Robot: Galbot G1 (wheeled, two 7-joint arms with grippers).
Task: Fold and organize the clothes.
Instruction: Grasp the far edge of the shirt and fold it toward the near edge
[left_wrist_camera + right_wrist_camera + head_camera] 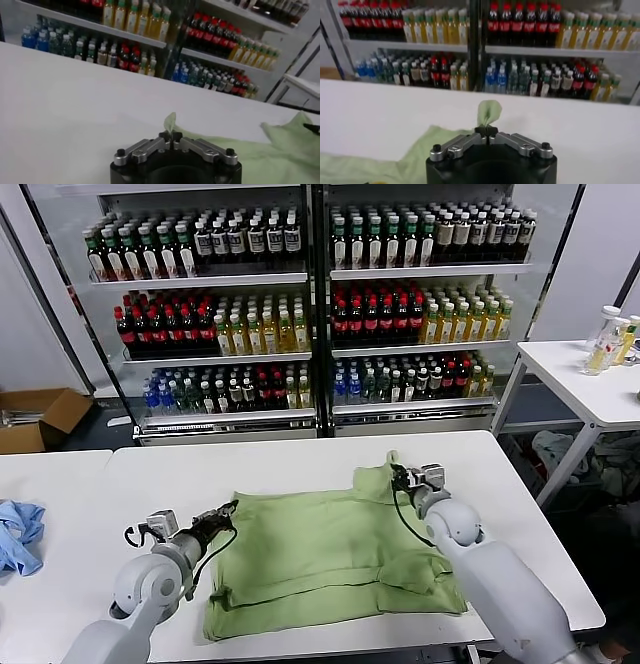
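Observation:
The clothes, a light green T-shirt, lie spread on the white table with the plain side up. My left gripper is shut on the shirt's far left corner; a small tuft of green cloth sticks out past its closed fingertips. At the far right corner my right gripper is shut on the fabric, which is lifted slightly there. A pinched flap stands above that gripper, and the rest of the shirt trails off to one side.
A crumpled light blue cloth lies at the table's left edge. Shelves of bottles fill the back. A cardboard box sits on the floor at the left, and a side table with bottles stands at the right.

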